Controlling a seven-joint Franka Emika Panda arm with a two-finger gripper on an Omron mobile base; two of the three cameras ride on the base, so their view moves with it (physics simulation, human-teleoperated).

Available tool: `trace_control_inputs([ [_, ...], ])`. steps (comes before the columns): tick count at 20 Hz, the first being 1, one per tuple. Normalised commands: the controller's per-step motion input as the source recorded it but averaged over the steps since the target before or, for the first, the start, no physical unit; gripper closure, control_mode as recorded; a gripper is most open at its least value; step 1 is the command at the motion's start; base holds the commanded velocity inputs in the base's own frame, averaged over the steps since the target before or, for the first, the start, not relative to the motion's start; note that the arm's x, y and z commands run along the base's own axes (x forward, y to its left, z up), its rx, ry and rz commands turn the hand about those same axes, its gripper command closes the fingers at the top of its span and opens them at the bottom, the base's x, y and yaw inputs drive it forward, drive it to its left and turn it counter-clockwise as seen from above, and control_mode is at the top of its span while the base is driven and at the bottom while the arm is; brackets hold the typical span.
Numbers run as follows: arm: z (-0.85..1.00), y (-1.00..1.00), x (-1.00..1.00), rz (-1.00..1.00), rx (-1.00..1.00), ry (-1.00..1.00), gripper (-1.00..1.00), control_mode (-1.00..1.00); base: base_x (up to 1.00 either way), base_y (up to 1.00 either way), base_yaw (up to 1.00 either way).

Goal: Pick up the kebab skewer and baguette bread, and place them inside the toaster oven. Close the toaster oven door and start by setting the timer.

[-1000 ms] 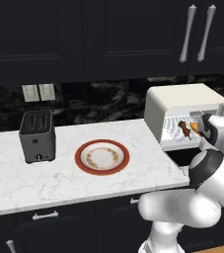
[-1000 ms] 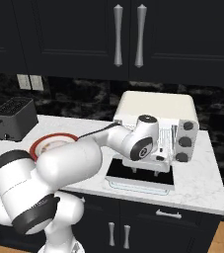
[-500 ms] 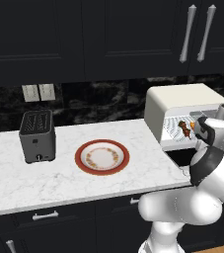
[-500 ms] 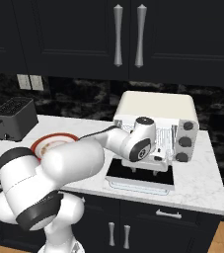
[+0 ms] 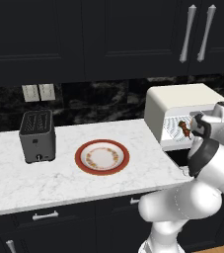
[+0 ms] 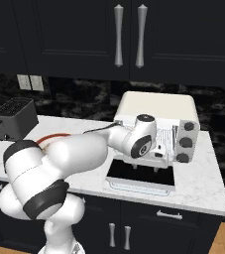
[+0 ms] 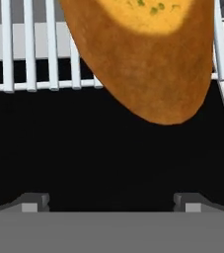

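Observation:
The baguette bread (image 7: 143, 59), golden-orange with a paler top, lies on the white wire rack (image 7: 19, 49) inside the toaster oven (image 5: 180, 101). My gripper (image 7: 112, 200) is open just outside it, over the dark glass of the lowered toaster oven door (image 6: 141, 174), and holds nothing. In the right base view the gripper (image 6: 144, 167) points down at the door, in front of the toaster oven (image 6: 158, 106). The kebab skewer (image 5: 184, 129) shows as small dark red chunks inside the oven opening, beside my hand.
A red-rimmed plate (image 5: 81, 153) sits bare on the marble counter left of the oven. A dark grey slot toaster (image 5: 37, 136) stands further left. Grey knobs (image 6: 186, 141) line the oven's right side. Black cabinets with silver handles (image 6: 129, 34) hang overhead.
My hand has shifted only slightly at the oven mouth. The jaws have stayed open, and the bread and skewer have not moved.

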Motion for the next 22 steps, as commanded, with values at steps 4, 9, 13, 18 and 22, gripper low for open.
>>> trace_control_inputs([
  [4, 0.00, 0.03, 0.24, 0.00, 0.00, -0.04, -1.00, -1.00, 0.00, 0.00, 0.00],
  [9, 0.00, 0.04, 0.25, 0.00, 0.00, -0.05, -1.00, -1.00, 0.00, 0.00, 0.00],
  [13, 0.00, 0.01, 0.23, 0.00, 0.00, -0.06, -1.00, -1.00, 0.00, 0.00, 0.00],
  [18, 0.00, 0.04, 0.30, 0.00, 0.01, -0.06, -1.00, -1.00, 0.00, 0.00, 0.00],
  [22, 0.03, 0.05, 0.36, 0.00, 0.00, -0.08, -1.00, -1.00, 0.00, 0.00, 0.00],
])
